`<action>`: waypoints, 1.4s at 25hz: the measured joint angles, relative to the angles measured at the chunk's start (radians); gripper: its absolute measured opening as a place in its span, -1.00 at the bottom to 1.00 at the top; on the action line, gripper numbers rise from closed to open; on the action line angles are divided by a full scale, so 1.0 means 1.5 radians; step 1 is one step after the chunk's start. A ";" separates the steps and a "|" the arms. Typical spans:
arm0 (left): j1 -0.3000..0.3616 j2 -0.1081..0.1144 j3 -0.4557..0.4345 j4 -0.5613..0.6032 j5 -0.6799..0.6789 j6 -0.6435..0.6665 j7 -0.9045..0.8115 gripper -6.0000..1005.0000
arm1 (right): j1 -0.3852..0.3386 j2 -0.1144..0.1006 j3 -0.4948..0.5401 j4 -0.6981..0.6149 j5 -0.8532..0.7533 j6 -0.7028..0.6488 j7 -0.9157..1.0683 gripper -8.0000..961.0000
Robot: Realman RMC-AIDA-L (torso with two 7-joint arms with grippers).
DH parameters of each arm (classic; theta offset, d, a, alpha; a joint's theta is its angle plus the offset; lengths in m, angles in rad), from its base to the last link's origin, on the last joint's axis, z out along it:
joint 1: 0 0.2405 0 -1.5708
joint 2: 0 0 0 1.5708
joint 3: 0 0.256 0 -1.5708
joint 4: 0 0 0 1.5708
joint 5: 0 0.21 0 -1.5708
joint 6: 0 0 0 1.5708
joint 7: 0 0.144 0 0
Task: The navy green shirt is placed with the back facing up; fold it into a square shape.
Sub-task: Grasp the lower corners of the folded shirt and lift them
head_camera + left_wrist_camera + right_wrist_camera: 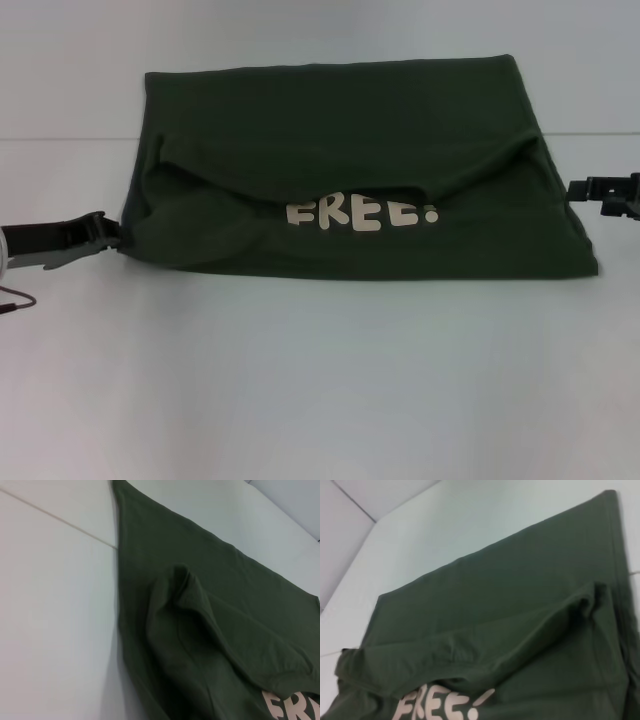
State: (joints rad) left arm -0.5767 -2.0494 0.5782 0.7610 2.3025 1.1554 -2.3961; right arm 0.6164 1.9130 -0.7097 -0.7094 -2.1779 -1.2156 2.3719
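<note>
The navy green shirt point(350, 140) lies across the white table as a wide folded block. A loose flap sags across its middle, and below the flap the cream letters "FREE" point(360, 213) show. My left gripper point(108, 236) sits low at the shirt's near-left corner, right against the cloth edge. My right gripper point(578, 189) hovers just off the shirt's right edge, apart from it. The left wrist view shows the shirt point(200, 630) and its raised left fold. The right wrist view shows the shirt point(520, 605) with the flap and the lettering point(442, 705). Neither wrist view shows fingers.
The white table point(320, 380) stretches bare in front of the shirt. A seam line point(60, 138) crosses the table behind the shirt's left side. A thin cable point(15, 300) hangs by the left arm.
</note>
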 joint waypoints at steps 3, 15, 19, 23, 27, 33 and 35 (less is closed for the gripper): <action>0.000 0.000 0.000 0.003 0.000 0.001 0.000 -0.92 | 0.023 -0.008 0.000 0.000 -0.055 -0.004 0.055 0.59; 0.002 -0.001 0.004 0.000 0.000 0.003 0.000 -0.91 | 0.088 -0.008 -0.022 0.008 -0.208 -0.005 0.115 0.59; 0.007 -0.003 0.005 0.000 0.000 0.003 0.000 -0.90 | 0.084 0.005 -0.067 0.008 -0.210 0.026 0.096 0.59; 0.009 -0.004 0.005 -0.001 0.000 0.003 0.000 -0.90 | 0.082 0.013 -0.101 0.011 -0.234 0.063 0.092 0.59; 0.009 -0.005 0.007 -0.003 0.001 0.001 0.000 -0.90 | 0.085 0.017 -0.100 0.014 -0.252 0.070 0.095 0.59; 0.007 -0.005 0.008 -0.009 0.001 -0.003 0.000 -0.90 | 0.081 0.028 -0.097 0.030 -0.250 0.103 0.091 0.54; 0.007 -0.005 0.007 -0.009 0.001 -0.003 0.000 -0.89 | 0.083 0.030 -0.098 0.043 -0.250 0.117 0.090 0.52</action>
State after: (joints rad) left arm -0.5663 -2.0571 0.5894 0.7482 2.3041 1.1507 -2.3960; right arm 0.7408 1.9580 -0.8573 -0.6451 -2.5528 -1.0403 2.5075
